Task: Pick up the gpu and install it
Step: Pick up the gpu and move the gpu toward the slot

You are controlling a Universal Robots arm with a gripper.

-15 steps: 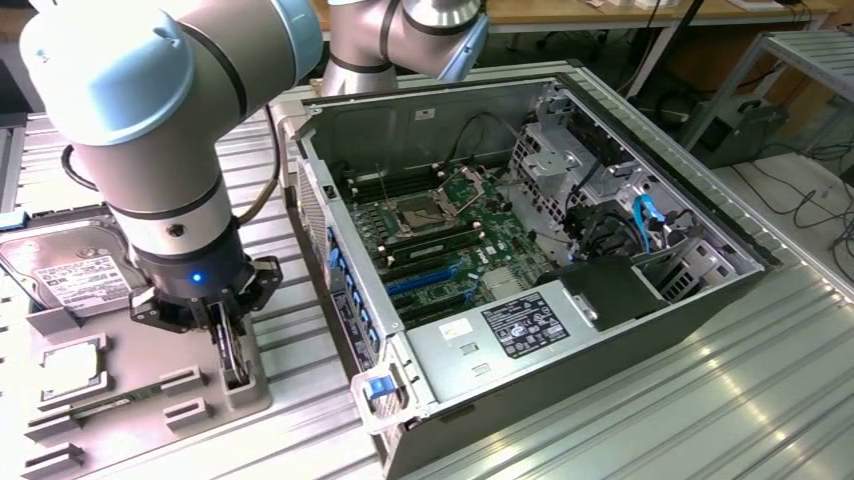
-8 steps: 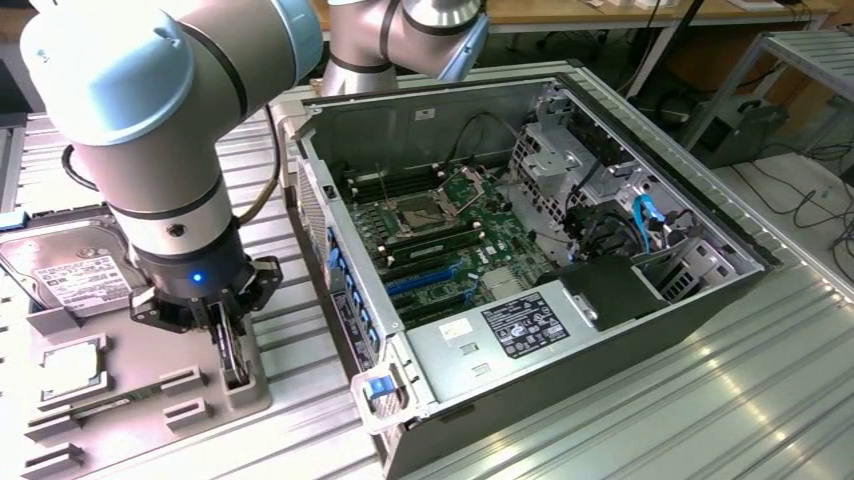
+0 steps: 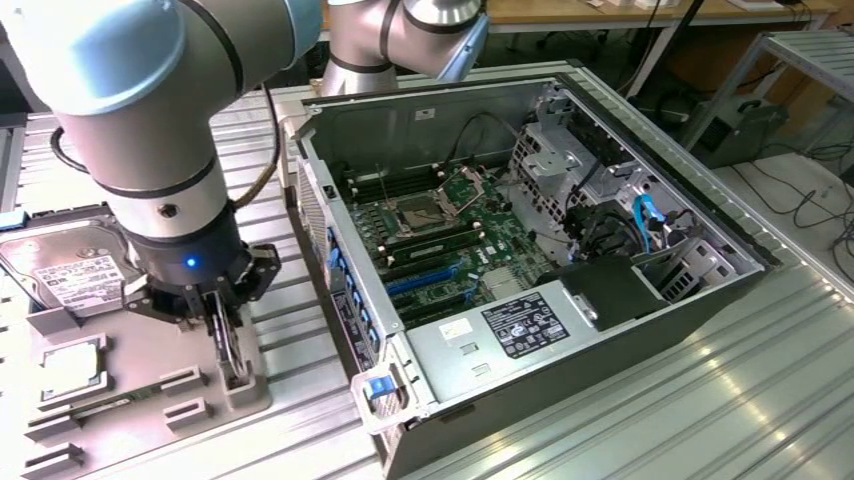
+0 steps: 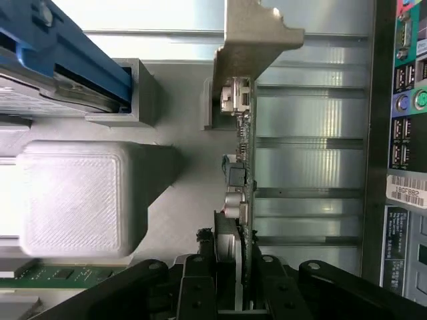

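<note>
Pincer (image 3: 218, 318) (image 4: 237, 288) squeezes the gpu (image 3: 235, 362) (image 4: 244, 150) from both sides. It stands on its thin edge in a grey tray (image 3: 140, 345), at the exterior view's left of the case (image 3: 561, 330). Its long side runs away from the pincer, ending at the bracket (image 4: 257, 37).

Your arm (image 3: 154, 160): silver-grey tubes with pale blue joint caps (image 3: 120, 35).
You see a blue wrist light (image 3: 191, 264), a dark cable (image 3: 278, 150) and a black gripper (image 3: 224, 345).
</note>
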